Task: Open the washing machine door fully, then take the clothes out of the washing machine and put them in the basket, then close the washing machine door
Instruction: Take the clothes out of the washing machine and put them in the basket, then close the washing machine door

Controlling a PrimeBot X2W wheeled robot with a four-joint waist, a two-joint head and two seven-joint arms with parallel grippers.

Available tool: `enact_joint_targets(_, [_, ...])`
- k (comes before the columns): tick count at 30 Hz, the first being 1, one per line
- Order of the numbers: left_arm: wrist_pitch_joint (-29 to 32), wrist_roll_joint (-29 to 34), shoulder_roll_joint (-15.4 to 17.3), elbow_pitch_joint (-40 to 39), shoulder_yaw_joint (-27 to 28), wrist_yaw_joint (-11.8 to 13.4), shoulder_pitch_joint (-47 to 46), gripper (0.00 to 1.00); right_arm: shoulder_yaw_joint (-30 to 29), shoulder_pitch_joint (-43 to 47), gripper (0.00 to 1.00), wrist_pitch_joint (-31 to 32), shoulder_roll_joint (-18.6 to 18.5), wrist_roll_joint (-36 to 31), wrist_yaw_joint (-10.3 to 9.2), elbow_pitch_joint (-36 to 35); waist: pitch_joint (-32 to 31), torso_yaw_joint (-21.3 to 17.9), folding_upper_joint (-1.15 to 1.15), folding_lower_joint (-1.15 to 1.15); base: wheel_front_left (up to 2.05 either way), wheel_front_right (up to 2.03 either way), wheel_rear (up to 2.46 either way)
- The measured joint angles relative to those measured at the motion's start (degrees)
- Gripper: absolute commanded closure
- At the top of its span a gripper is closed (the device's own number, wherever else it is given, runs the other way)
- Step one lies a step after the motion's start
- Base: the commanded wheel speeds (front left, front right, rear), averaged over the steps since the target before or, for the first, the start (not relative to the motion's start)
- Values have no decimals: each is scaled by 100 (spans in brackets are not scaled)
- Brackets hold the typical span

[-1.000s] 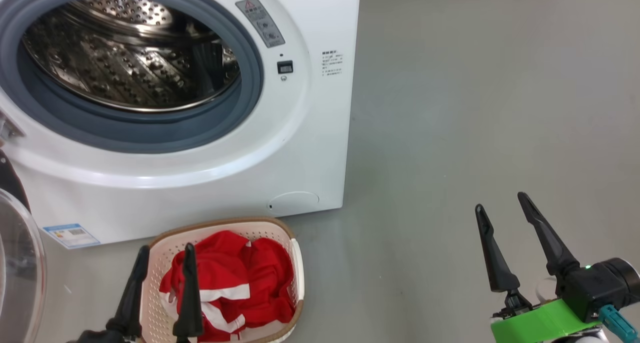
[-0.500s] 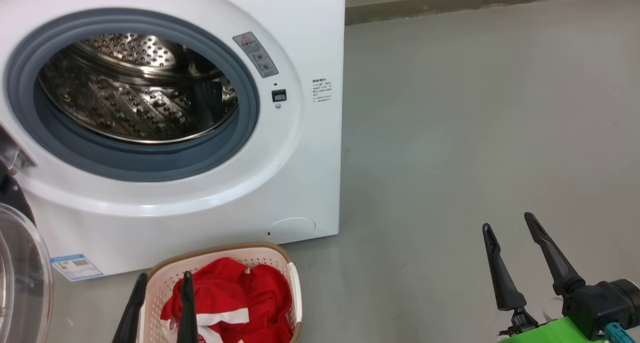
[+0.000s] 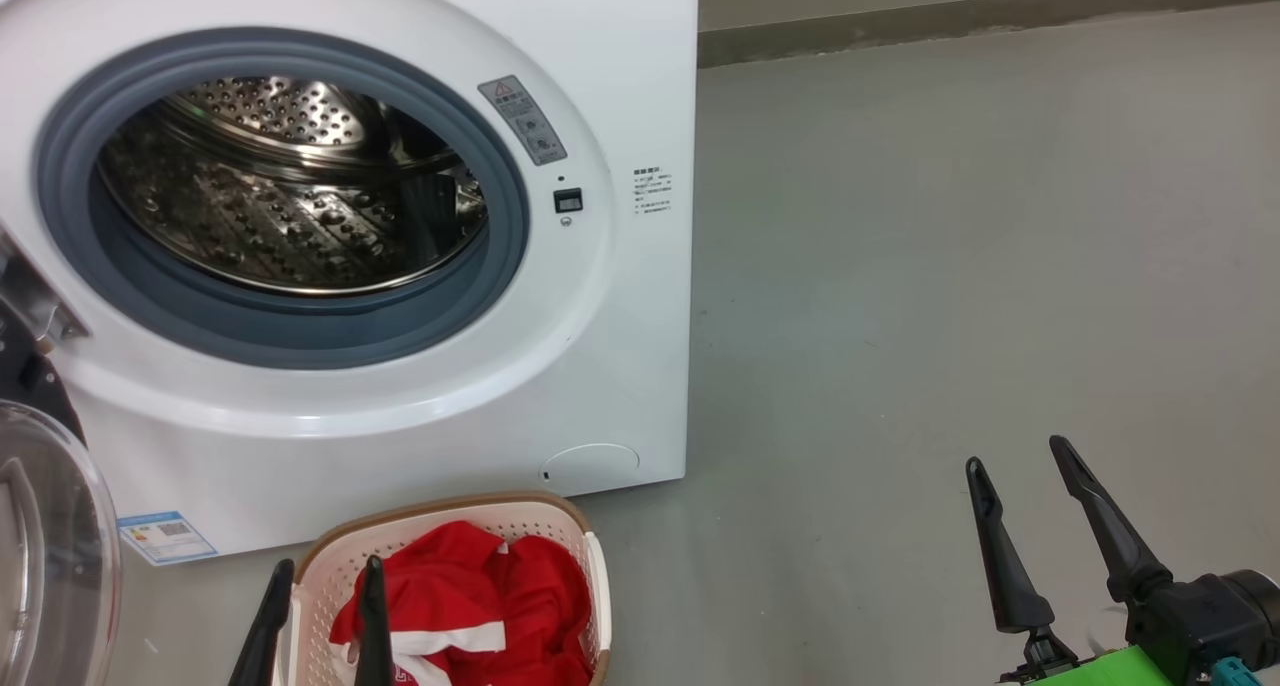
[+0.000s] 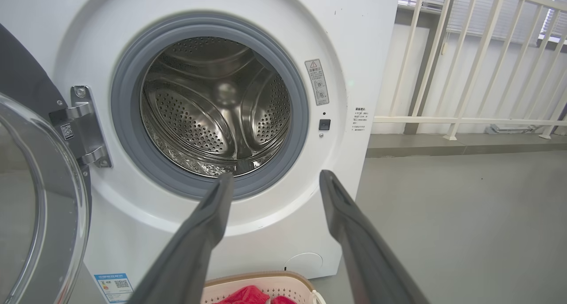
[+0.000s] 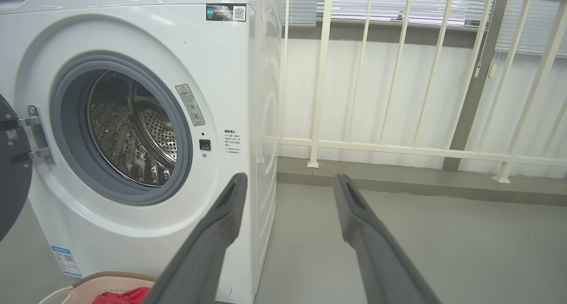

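Left gripper (image 3: 328,566) wide, empty. Basket (image 3: 440,507) below its jaws, clothes (image 3: 460,596) inside: unloading looks done. Washer (image 3: 640,86) ahead, bare. Door (image 3: 50,546) swung open left of jaws, probably next to close. Right gripper (image 3: 1017,453) wide, empty, well right, clear of door's swing.

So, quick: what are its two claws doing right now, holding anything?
Left gripper: open, holding nothing.
Right gripper: open, holding nothing.
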Motion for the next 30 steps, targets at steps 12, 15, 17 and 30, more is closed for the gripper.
enact_joint_targets(12, [0, 0, 0, -14, 66, 0, 1, 0, 19, 0, 0, 0, 0, 0, 0, -1, -12, 183, 0, 0, -5, 3, 1])
enact_joint_targets(15, [0, 0, -1, -21, 90, 0, 1, 0, 22, 1, 0, 0, 0, 0, 0, -1, -9, 204, 0, 0, -59, 46, 13])
enact_joint_targets(17, [0, 0, 0, -22, 103, 0, 1, 0, 23, 1, 0, 0, 1, 0, 0, 0, -11, 214, 0, 0, -83, 72, 12])
enact_joint_targets(30, [0, -2, -1, -24, 104, -98, 3, 0, 27, 103, 0, 0, 5, 0, 0, 2, -18, 262, 0, 0, -121, 109, 12])
